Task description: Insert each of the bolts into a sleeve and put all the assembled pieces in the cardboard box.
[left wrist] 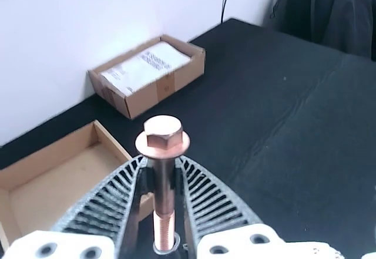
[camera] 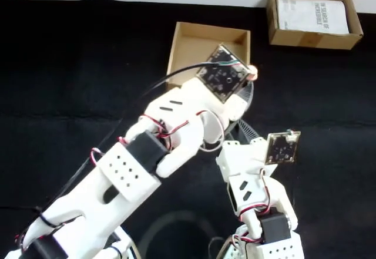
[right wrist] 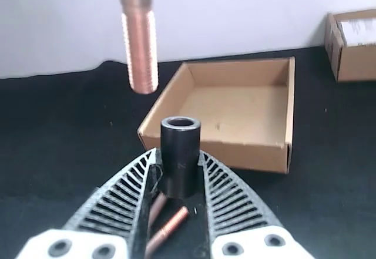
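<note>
On the black bench (camera: 70, 65) the left arm (camera: 176, 124) reaches from the near corner toward the middle, up to the near wall of the open cardboard box (camera: 205, 44). Its end effector (left wrist: 161, 166) is clenched on a copper bolt (left wrist: 162, 180). The shaft stands upright between the two ribbed fingers, the hexagonal head is above them and the threaded end points down. To the right of it the shorter right arm (camera: 258, 182) stands, and its end effector (right wrist: 177, 156) is grasping a black sleeve (right wrist: 180, 153), upright, with the open mouth turned up. In the right wrist view the threaded end of the bolt (right wrist: 140, 41) hangs above the sleeve and a little to one side of the mouth. It is apart from it and has not yet entered. Under this end effector two more copper pieces (right wrist: 170, 226), which I take for further bolts, lie on the bench. Behind the sleeve, the floor of the cardboard box (right wrist: 235, 103) shows no assembled piece. Farther right, at the back edge, there is a second box (camera: 311, 36) with a printed sheet inside, which seems to play no part. So I judge that the task is near its beginning. The first bolt must come in line with the sleeve and go down into it, the pair must go into the box, and the pieces on the bench wait for the same treatment.
</note>
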